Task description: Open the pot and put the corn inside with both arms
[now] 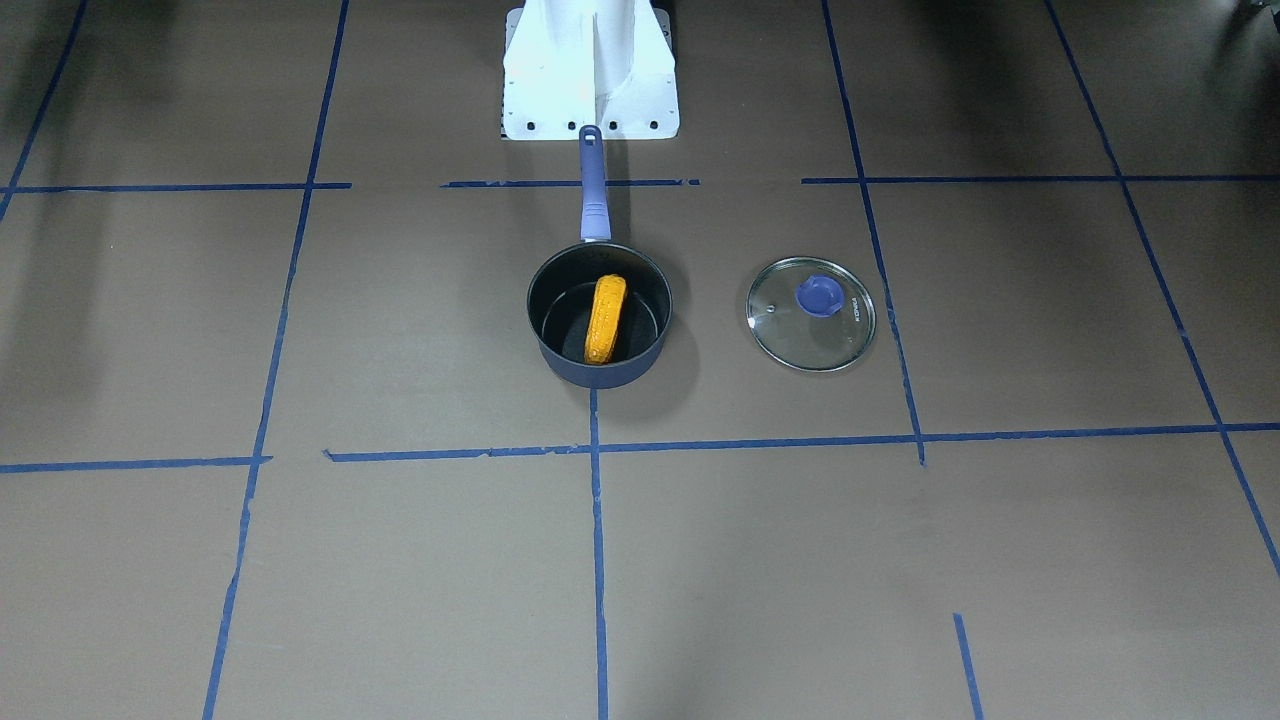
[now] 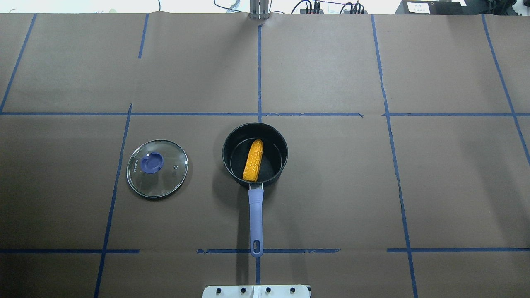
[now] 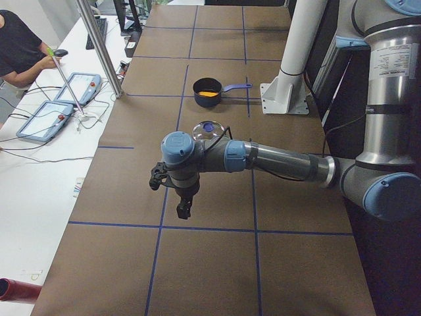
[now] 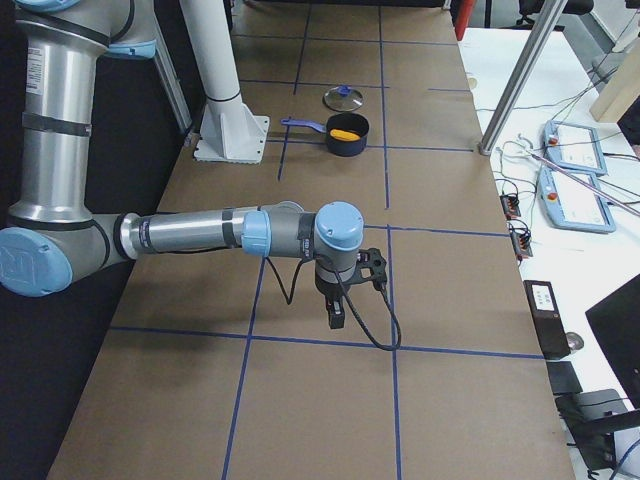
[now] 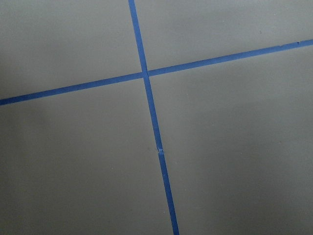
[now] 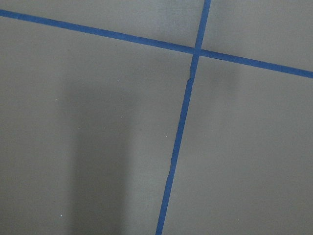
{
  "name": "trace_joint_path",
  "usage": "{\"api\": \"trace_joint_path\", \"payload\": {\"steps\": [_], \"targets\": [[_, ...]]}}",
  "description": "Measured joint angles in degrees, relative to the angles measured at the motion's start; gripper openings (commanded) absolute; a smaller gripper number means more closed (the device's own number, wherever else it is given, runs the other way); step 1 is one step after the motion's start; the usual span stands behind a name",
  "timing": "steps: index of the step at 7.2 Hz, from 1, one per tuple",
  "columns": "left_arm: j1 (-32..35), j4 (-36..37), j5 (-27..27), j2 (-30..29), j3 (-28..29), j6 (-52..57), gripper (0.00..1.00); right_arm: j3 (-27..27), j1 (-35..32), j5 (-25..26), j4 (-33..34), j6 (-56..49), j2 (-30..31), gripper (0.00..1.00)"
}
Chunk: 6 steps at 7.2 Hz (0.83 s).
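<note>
The dark navy pot [image 1: 600, 376] stands open at the table's middle, with its purple-blue handle [image 2: 256, 215] pointing toward the robot base. The orange-yellow corn [image 1: 606, 320] lies inside it [image 2: 253, 160]. The round glass lid [image 2: 157, 167] lies flat on the table on the robot's left, apart from the pot. My left gripper [image 3: 185, 209] hangs over bare table far from the pot, toward the table's left end. My right gripper [image 4: 336, 318] hangs far off toward the right end. I cannot tell whether either is open or shut. Both wrist views show only bare paper and tape.
The white base mount [image 1: 590, 70] stands just behind the pot handle. Blue tape lines cross the brown table cover [image 2: 372, 186]. A person [image 3: 20, 49] and teach pendants [image 3: 46, 118] are at a side bench beyond the table's far edge.
</note>
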State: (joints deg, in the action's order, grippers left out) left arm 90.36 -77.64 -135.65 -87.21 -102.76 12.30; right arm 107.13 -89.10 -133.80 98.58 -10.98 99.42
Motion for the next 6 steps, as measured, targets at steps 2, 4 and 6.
{"api": "trace_joint_path", "payload": {"steps": [2,4,6], "targets": [[-0.1,-0.1,-1.0,0.5,0.2,-0.1,1.00,0.0,0.3,0.0,0.0,0.1,0.2,1.00],[-0.1,-0.1,-2.1,1.0,0.3,0.1,1.00,0.0,0.4,-0.1,0.0,0.2,0.3,1.00],[-0.1,-0.2,-2.3,0.7,0.4,0.3,1.00,0.0,0.5,-0.2,0.0,0.2,0.5,1.00]]}}
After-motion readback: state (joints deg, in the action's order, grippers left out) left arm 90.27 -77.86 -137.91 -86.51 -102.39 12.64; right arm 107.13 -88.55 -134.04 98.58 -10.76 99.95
